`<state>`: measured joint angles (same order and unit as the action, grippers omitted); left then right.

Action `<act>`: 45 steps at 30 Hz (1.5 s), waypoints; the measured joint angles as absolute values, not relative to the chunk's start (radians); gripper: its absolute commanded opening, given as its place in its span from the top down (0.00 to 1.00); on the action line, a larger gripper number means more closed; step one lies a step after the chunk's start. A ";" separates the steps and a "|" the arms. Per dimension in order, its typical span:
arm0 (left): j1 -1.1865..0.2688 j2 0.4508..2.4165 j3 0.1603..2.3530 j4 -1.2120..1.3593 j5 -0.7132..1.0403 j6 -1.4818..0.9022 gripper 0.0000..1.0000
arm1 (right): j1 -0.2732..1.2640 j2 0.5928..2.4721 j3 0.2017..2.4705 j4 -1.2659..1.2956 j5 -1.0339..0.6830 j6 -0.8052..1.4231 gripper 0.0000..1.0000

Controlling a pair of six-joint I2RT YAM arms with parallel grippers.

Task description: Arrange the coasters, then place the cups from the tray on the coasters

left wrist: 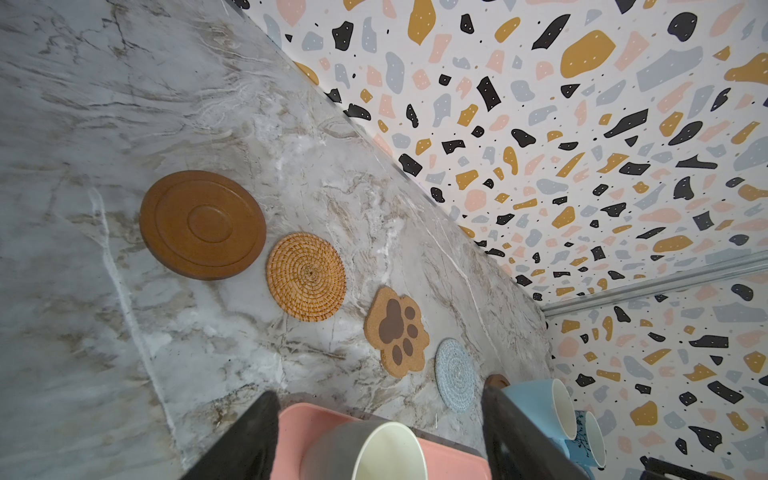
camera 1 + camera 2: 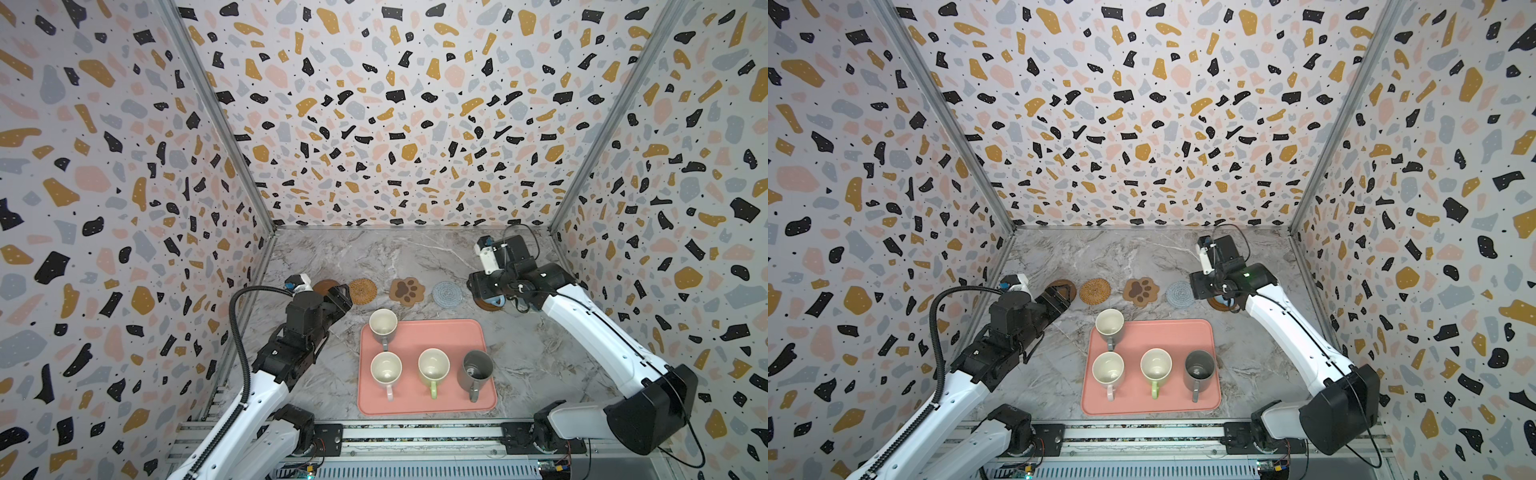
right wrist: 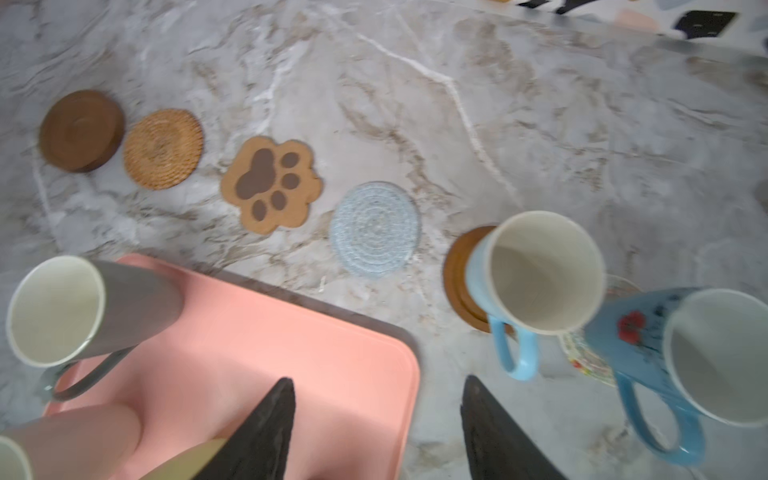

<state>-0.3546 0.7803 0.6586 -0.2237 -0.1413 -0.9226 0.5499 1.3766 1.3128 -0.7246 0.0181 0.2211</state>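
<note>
Left gripper (image 2: 338, 298): jaws apart, empty, near the far left corner of the tray (image 2: 453, 332). The grey-beige mug (image 2: 383, 326) stands upright on that corner, just right of the gripper, handle toward the near edge. The left arm is judged nearer. Right gripper (image 3: 378, 382): spread, empty, beside the light blue mug (image 3: 540, 274), which seemingly sits on a brown disc (image 3: 455, 286). Marble tabletop (image 2: 374, 257) level; walls close on three sides.

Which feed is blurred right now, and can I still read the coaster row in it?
Right wrist view: smeared, like motion blur; the paw-print coaster and the plain light blue mug are soft-edged but readable. Left wrist view: crisp on the rattan coaster; only the grey-beige mug near the lens is soft. Both top views: sharp, evenly lit, walls splayed by the wide lens.
</note>
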 measured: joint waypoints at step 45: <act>-0.355 0.768 0.615 -0.219 -0.144 -0.932 0.22 | 1.081 1.835 1.494 -0.659 0.027 0.587 0.15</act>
